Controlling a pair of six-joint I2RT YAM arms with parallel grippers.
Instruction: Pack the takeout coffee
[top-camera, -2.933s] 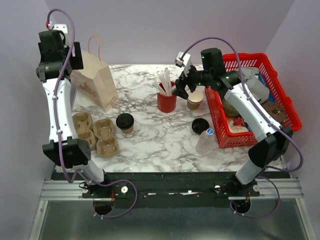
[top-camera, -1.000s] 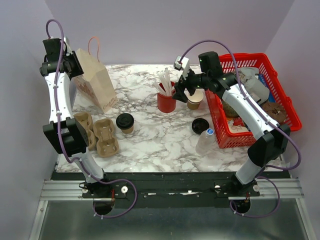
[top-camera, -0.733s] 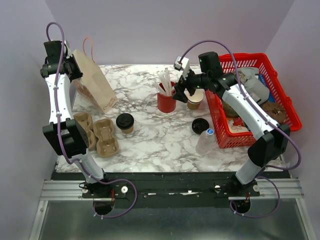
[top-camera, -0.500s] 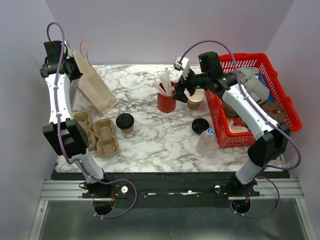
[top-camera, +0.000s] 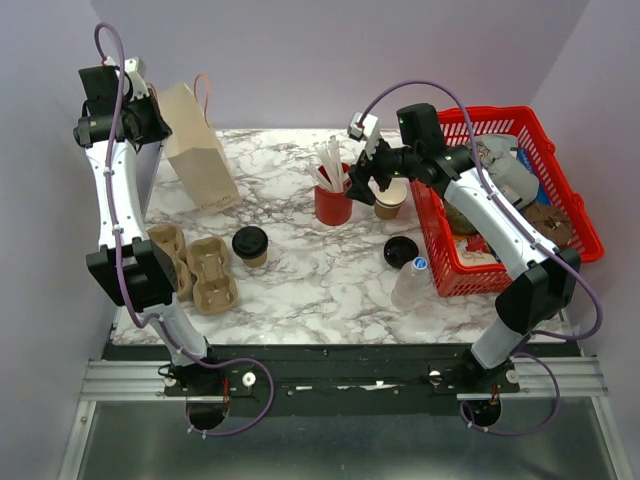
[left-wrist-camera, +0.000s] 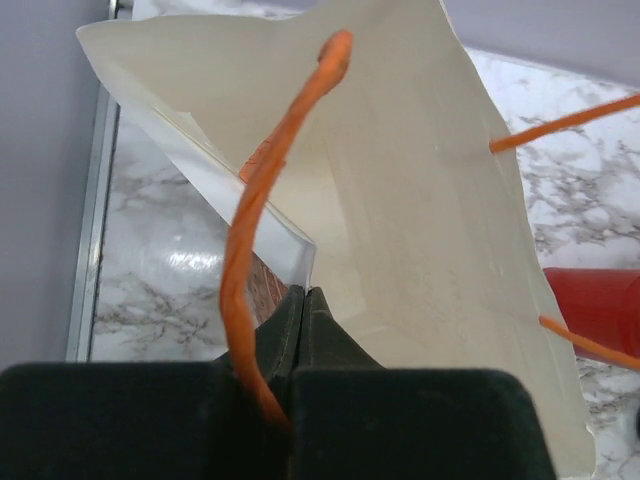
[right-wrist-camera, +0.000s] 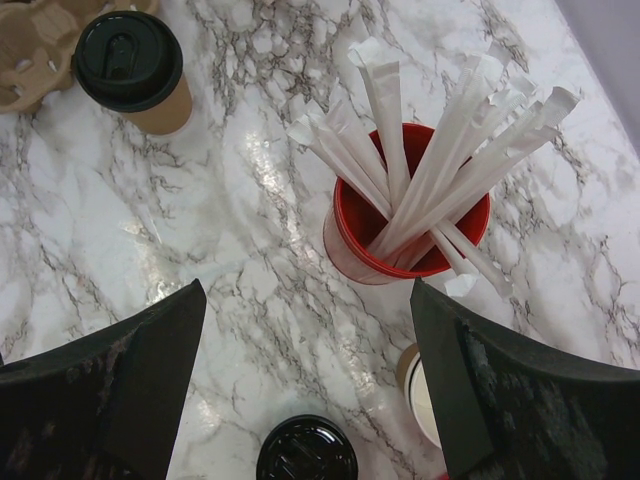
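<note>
Takeout coffee (top-camera: 249, 243): note a short tan kraft-paper cup under a round black lid, with a small raised tab on the lid top visible in the right wrist view (right-wrist-camera: 130, 65). It is shorter than the red cup.
Coffee position: it stands upright on the marble tabletop (top-camera: 320, 290), just right of the moulded cup carriers (top-camera: 190, 265) and nearer to you than the red cup (top-camera: 333, 205). Nothing touches it, and both arms are well apart from it.
Left gripper (top-camera: 156, 118): find it raised at the far left corner. In the left wrist view (left-wrist-camera: 303, 300) the jaws are together, clamped on the top edge of the paper bag (left-wrist-camera: 420, 200).
Paper bag (top-camera: 200, 150): it leans to the left with its base on the tabletop. An orange cord handle (left-wrist-camera: 260, 200) runs down beside the jaws.
Right gripper (top-camera: 362, 180): it hangs above the tabletop beside the red cup with the jaws wide apart and nothing between them (right-wrist-camera: 307, 290).
Red cup (right-wrist-camera: 400, 235): it holds white paper-wrapped straws (right-wrist-camera: 420, 130).
Lidless tan cup (top-camera: 390, 200): it stands just right of the red cup.
Loose black lid (top-camera: 401, 251): it lies flat near the red basket (top-camera: 465, 272).
</note>
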